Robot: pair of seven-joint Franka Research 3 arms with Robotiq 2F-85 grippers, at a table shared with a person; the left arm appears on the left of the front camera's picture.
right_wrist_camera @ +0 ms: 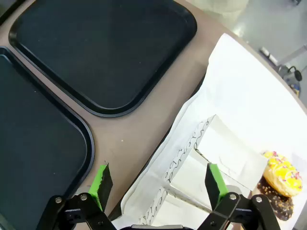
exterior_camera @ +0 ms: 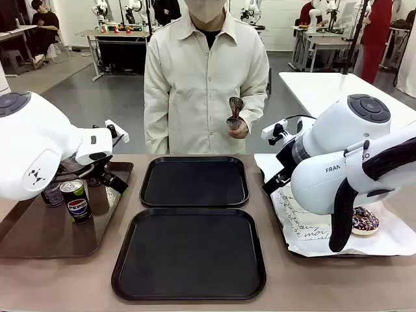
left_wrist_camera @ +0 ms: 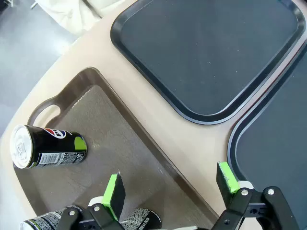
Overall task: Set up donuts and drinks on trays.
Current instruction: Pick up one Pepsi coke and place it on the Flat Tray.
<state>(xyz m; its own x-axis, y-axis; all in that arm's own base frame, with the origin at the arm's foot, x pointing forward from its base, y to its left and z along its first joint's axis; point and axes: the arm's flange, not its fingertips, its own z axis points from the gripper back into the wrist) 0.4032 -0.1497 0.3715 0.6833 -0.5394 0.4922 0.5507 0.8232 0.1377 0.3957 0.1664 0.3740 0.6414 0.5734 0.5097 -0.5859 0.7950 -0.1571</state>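
Two black trays lie in the middle of the table, the far tray (exterior_camera: 195, 182) and the near tray (exterior_camera: 188, 253), both bare. Black Pepsi cans (exterior_camera: 78, 200) stand on a brown tray (exterior_camera: 32, 234) at the left. My left gripper (left_wrist_camera: 171, 187) hangs open over that brown tray's inner rim, with one can (left_wrist_camera: 48, 146) ahead of it and two more by its base. My right gripper (right_wrist_camera: 158, 179) is open above the edge of white paper (right_wrist_camera: 240, 91). A yellow-iced donut (right_wrist_camera: 283, 173) and a dark sprinkled donut (right_wrist_camera: 276, 203) lie farther along the paper, and a sprinkled donut (exterior_camera: 365, 221) shows behind my right arm.
A person in a cream shirt stands at the far side holding dark tongs (exterior_camera: 234, 114). White paper boats (right_wrist_camera: 225, 148) with script lettering lie on the paper-lined tray at the right. My bulky right arm (exterior_camera: 344, 156) covers much of that tray.
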